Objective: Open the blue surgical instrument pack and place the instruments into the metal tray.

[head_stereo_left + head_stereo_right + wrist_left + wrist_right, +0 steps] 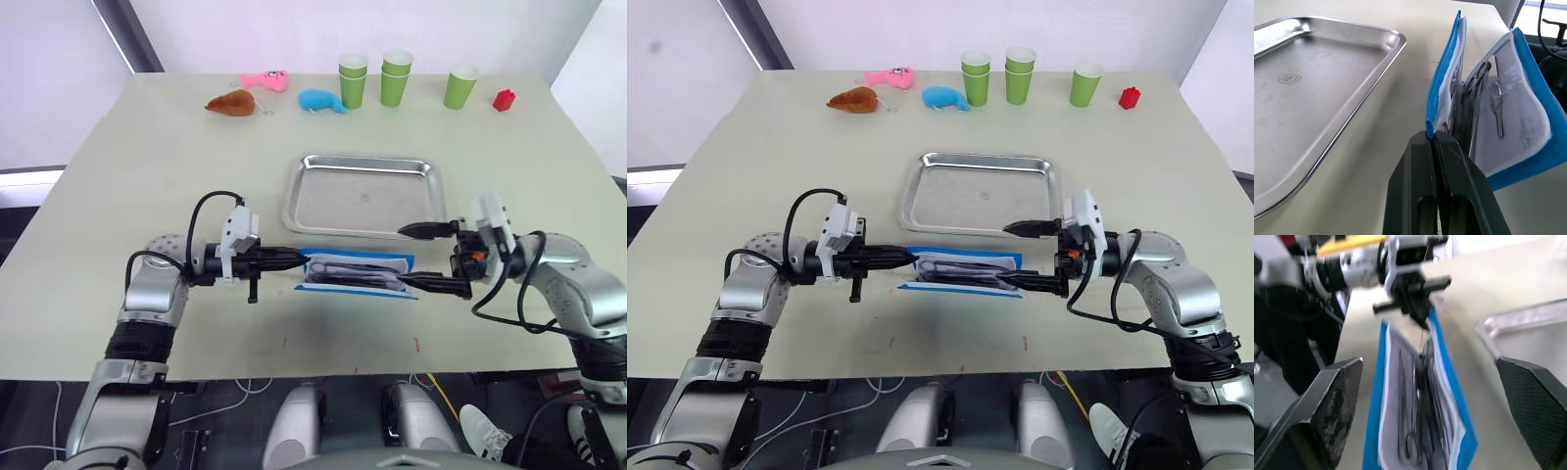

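Note:
The blue surgical instrument pack (358, 272) lies just in front of the metal tray (362, 162) and stands partly open, showing its pale lining. Several dark instruments (1474, 93) sit inside against the lining. My left gripper (302, 259) is shut on the pack's left edge; in the left wrist view its fingertips (1430, 142) pinch the blue cover. My right gripper (404, 257) is wide open at the pack's right end, one finger near the tray's front right corner and the other along the pack's front edge. The tray's floor (1317, 73) is bare.
Along the table's far edge stand green cups (396, 76), a red block (504, 100), a blue whale toy (320, 101), a pink toy (266, 80) and a brown toy (231, 103). The table's front edge runs just below my arms.

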`<state>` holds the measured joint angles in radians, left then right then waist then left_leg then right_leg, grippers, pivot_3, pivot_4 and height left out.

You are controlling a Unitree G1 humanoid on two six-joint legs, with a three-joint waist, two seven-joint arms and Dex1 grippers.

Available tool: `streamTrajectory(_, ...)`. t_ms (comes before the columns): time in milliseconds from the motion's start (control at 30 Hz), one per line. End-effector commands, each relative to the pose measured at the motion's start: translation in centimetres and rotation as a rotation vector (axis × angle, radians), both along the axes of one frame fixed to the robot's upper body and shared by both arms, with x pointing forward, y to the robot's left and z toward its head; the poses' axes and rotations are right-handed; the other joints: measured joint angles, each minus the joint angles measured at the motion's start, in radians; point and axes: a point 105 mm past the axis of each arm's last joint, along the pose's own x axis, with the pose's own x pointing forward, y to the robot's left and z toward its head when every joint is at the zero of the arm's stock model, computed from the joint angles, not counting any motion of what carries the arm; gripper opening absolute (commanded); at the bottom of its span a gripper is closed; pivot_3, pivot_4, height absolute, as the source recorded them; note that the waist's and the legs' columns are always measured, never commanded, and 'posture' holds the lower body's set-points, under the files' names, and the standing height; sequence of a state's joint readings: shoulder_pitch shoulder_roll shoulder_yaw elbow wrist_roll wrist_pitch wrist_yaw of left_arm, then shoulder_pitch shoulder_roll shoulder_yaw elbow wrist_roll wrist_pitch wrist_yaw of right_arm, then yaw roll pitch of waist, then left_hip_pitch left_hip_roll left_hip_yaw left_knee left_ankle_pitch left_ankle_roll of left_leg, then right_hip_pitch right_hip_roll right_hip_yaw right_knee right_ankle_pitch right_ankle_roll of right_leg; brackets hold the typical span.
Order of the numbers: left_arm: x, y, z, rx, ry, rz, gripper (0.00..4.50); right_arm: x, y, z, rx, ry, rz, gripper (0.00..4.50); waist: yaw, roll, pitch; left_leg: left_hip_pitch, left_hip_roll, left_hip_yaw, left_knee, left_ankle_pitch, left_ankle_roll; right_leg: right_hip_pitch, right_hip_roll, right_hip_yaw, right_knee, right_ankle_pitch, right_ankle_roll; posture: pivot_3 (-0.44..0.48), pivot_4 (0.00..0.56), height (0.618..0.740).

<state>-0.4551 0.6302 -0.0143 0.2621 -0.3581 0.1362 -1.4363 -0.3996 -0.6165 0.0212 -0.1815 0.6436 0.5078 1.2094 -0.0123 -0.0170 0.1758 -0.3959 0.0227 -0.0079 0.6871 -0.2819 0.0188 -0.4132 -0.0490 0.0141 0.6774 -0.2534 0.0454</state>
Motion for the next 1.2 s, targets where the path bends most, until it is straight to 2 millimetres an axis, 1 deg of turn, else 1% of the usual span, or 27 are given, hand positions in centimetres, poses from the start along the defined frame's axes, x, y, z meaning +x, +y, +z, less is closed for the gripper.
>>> streamTrajectory(33, -0.1, -0.5, -0.1, 0.002, -0.003, -0.030, 0.00, -0.6, 0.1, 1.7, 0.050, -0.019, 0.028, 3.96, 0.000, 0.000, 0.000, 0.000, 0.000, 0.000, 0.000, 0.000, 0.000, 0.000, 0.000, 0.000, 0.000, 0.000, 0.000, 0.000, 0.150, 0.739)
streamTrajectory(67, -0.1, -0.6, -0.2, 0.002, -0.003, -0.031, 0.00, -0.8, 0.2, 1.7, 0.054, -0.008, 0.038, 3.60, 0.000, 0.000, 0.000, 0.000, 0.000, 0.000, 0.000, 0.000, 0.000, 0.000, 0.000, 0.000, 0.000, 0.000, 0.000, 0.000, 0.150, 0.739)
streamTrajectory(100, -0.1, -0.6, -0.2, 0.001, -0.003, -0.031, 0.00, -0.9, 0.2, 1.7, 0.055, -0.001, 0.044, 3.14, 0.001, 0.000, 0.000, 0.000, 0.000, 0.000, 0.000, 0.000, 0.000, 0.000, 0.000, 0.000, 0.000, 0.000, 0.000, 0.000, 0.150, 0.739)
streamTrajectory(133, -0.1, -0.6, -0.2, 0.001, -0.004, -0.032, 0.00, -1.0, 0.3, 1.6, 0.053, 0.006, 0.050, 2.61, 0.001, 0.000, 0.000, 0.000, 0.000, 0.000, 0.000, 0.000, 0.000, 0.000, 0.000, 0.000, 0.000, 0.000, 0.000, 0.000, 0.150, 0.739)
streamTrajectory(167, 0.0, -0.7, -0.2, 0.001, -0.003, -0.034, 0.00, -1.1, 0.4, 1.4, 0.046, 0.016, 0.055, 1.98, 0.002, 0.000, 0.000, 0.000, 0.000, 0.000, 0.000, 0.000, 0.000, 0.000, 0.000, 0.000, 0.000, 0.000, 0.000, 0.000, 0.150, 0.739)
streamTrajectory(233, 0.0, -0.8, -0.3, 0.000, -0.002, -0.036, 0.00, -1.3, 0.5, 0.8, 0.030, 0.035, 0.059, 0.91, 0.002, 0.000, 0.000, 0.000, 0.000, 0.000, 0.000, 0.000, 0.000, 0.000, 0.000, 0.000, 0.000, 0.000, 0.000, 0.000, 0.150, 0.739)
streamTrajectory(267, 0.0, -0.8, -0.3, 0.001, -0.001, -0.037, 0.00, -1.3, 0.5, 0.5, 0.017, 0.048, 0.061, 0.29, 0.002, 0.000, 0.000, 0.000, 0.000, 0.000, 0.000, 0.000, 0.000, 0.000, 0.000, 0.000, 0.000, 0.000, 0.000, 0.000, 0.150, 0.739)
streamTrajectory(300, 0.0, -0.8, -0.4, 0.002, 0.001, -0.037, 0.00, -1.4, 0.5, -0.1, -0.002, 0.058, 0.060, 0.03, 0.002, 0.000, 0.000, 0.000, 0.000, 0.000, 0.000, 0.000, 0.000, 0.000, 0.000, 0.000, 0.000, 0.000, 0.000, 0.000, 0.150, 0.739)
streamTrajectory(500, 0.0, -0.6, -0.8, 0.012, 0.016, -0.030, 0.00, -2.2, 0.3, -2.9, -0.130, 0.090, 0.085, 0.03, 0.002, 0.000, 0.000, 0.000, -0.001, 0.000, 0.000, 0.000, 0.000, 0.000, -0.001, 0.000, 0.000, 0.000, 0.000, 0.000, 0.150, 0.739)
streamTrajectory(600, 0.0, -0.2, -1.8, 0.064, 0.033, -0.016, 0.00, -2.6, 0.5, -4.0, -0.170, 0.092, 0.093, 0.03, 0.002, 0.000, 0.000, 0.000, -0.001, 0.000, 0.000, 0.000, 0.000, 0.000, -0.001, 0.000, 0.000, 0.000, 0.000, 0.000, 0.150, 0.739)
streamTrajectory(700, 0.0, -0.5, -2.6, 0.079, 0.042, -0.014, 0.00, -2.8, 0.9, -5.4, -0.218, 0.090, 0.101, 0.03, 0.002, 0.000, 0.000, 0.001, -0.001, 0.000, 0.000, 0.000, 0.000, 0.001, 0.000, 0.000, 0.000, 0.000, 0.000, 0.000, 0.150, 0.739)
streamTrajectory(867, -0.1, -0.4, -3.5, 0.095, 0.068, -0.001, 0.00, -3.2, 1.1, -6.5, -0.254, 0.102, 0.102, 0.03, 0.002, 0.000, 0.000, 0.001, -0.001, 0.000, 0.000, 0.000, 0.000, 0.001, -0.001, 0.000, 0.000, 0.000, 0.000, 0.000, 0.150, 0.739)
streamTrajectory(1000, -0.2, 0.1, -4.3, 0.131, 0.086, 0.014, 0.00, -3.9, 0.8, -7.8, -0.303, 0.114, 0.114, 0.03, 0.001, 0.000, -0.001, 0.001, -0.001, 0.000, 0.000, 0.000, 0.000, 0.001, 0.000, 0.000, 0.000, 0.000, 0.000, 0.000, 0.150, 0.739)
streamTrajectory(1200, 0.3, 0.1, -5.0, 0.152, 0.081, 0.029, 0.00, -4.3, 0.4, -8.9, -0.341, 0.119, 0.114, 0.03, -0.001, 0.000, -0.001, 0.002, -0.001, 0.000, 0.000, 0.000, 0.000, 0.001, 0.000, 0.000, 0.000, 0.000, 0.000, 0.000, 0.150, 0.739)
